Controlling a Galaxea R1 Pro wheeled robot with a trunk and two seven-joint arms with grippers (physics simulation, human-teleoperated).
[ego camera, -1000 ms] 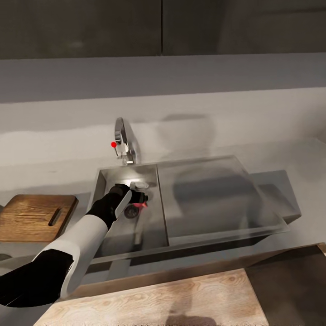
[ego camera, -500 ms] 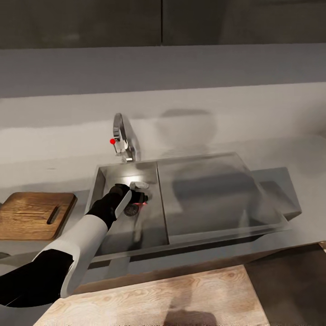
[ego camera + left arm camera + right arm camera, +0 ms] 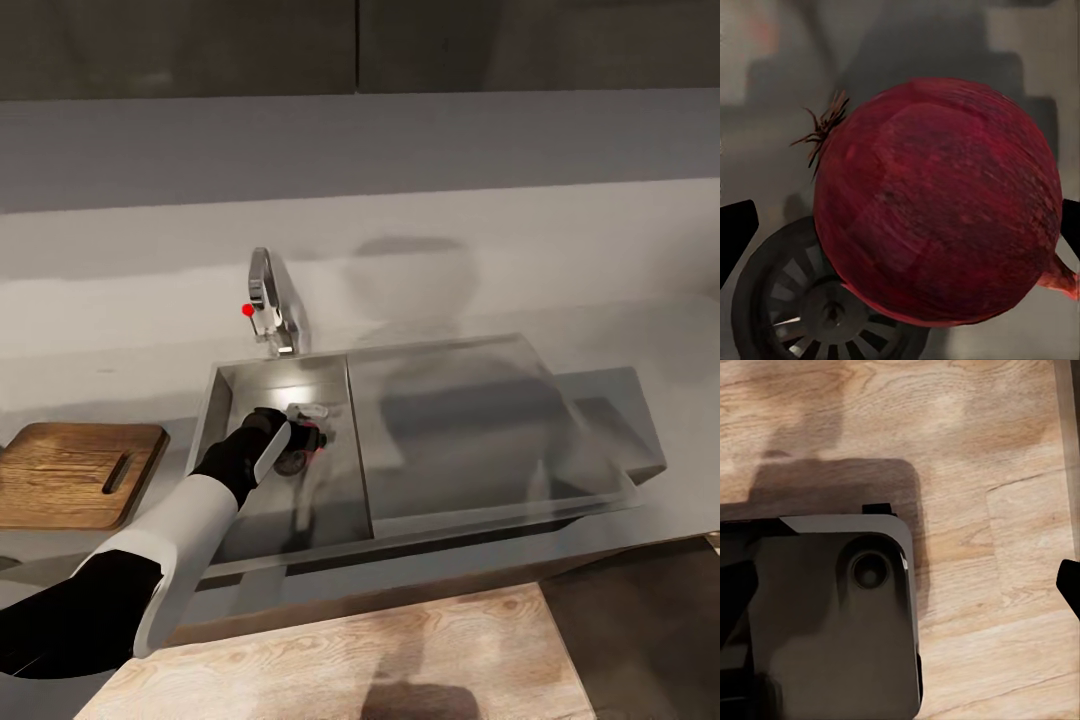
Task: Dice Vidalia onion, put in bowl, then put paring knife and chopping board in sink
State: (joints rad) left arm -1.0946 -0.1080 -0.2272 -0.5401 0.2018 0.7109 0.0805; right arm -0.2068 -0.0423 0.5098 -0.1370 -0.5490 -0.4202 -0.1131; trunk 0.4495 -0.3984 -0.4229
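Now the Vidalia onion [image 3: 937, 199] is seen deep in the sink [image 3: 230, 385], right over the round drain [image 3: 817, 300], a dark red bulb with its dried root tuft pointing away. It is bracketed by the left claw [image 3: 312, 438]: one dark fingertip [image 3: 735, 232] shows at each side of it, both a little apart from the skin, so the claw is judged open around the onion and not yet gripping. The left arm [image 3: 190, 510] is reached down into the basin from the near left, below the chrome tap [image 3: 268, 305] with its red-tipped lever.

To do this pick well, the fingers should be closed across the widest part of the bulb, squarely, since a round smooth skin is likely to squirt out if pinched off-centre. A straight lift is then called for, clear of the sink wall and the tap.

The chopping board [image 3: 70, 475] is waiting on the desk [image 3: 450, 260] just left of the sink. From the right wrist, wooden floor [image 3: 967, 442] and a dark part of the robot's base [image 3: 832, 622] are seen; whether the right claw is open cannot be told.
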